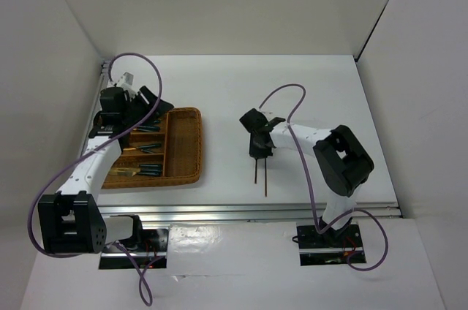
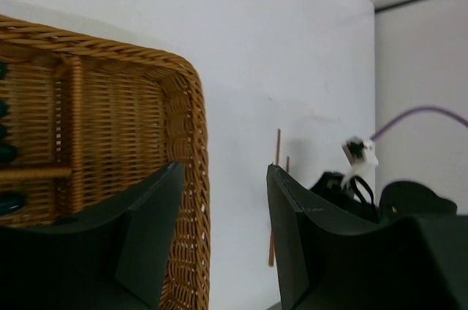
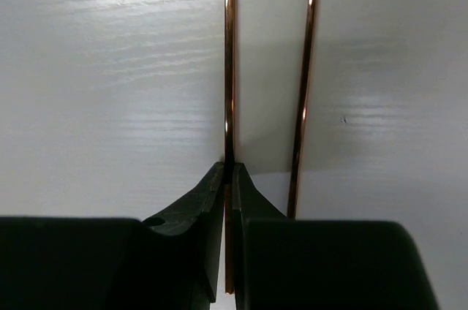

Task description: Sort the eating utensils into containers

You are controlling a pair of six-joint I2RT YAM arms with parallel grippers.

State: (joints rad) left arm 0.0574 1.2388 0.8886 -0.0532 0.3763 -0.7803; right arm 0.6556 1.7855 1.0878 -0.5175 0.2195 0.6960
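Too small in the top view to sort forks, spoons and knives among the utensils (image 1: 146, 169); partly hidden, with the tray's (image 1: 189, 145) left side, under the left arm (image 1: 88, 160). Covered by the right gripper (image 1: 259, 155): the chopsticks' (image 1: 265, 182) ends toward the table's far edge. Cut by the left wrist view's left edge: all but teal handle tips. Cut by the right wrist view's top edge: the left chopstick (image 3: 229, 69). Lost behind a finger (image 3: 314, 266): the right one's lower end.

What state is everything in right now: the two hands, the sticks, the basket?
Left hand: open, empty, over the wicker tray.
Right hand: shut on the gripped chopstick.
Gripped chopstick: pinched partway along.
Other chopstick: lying loose beside it, untouched.
Wicker tray: holds teal-handled utensils in its compartments.
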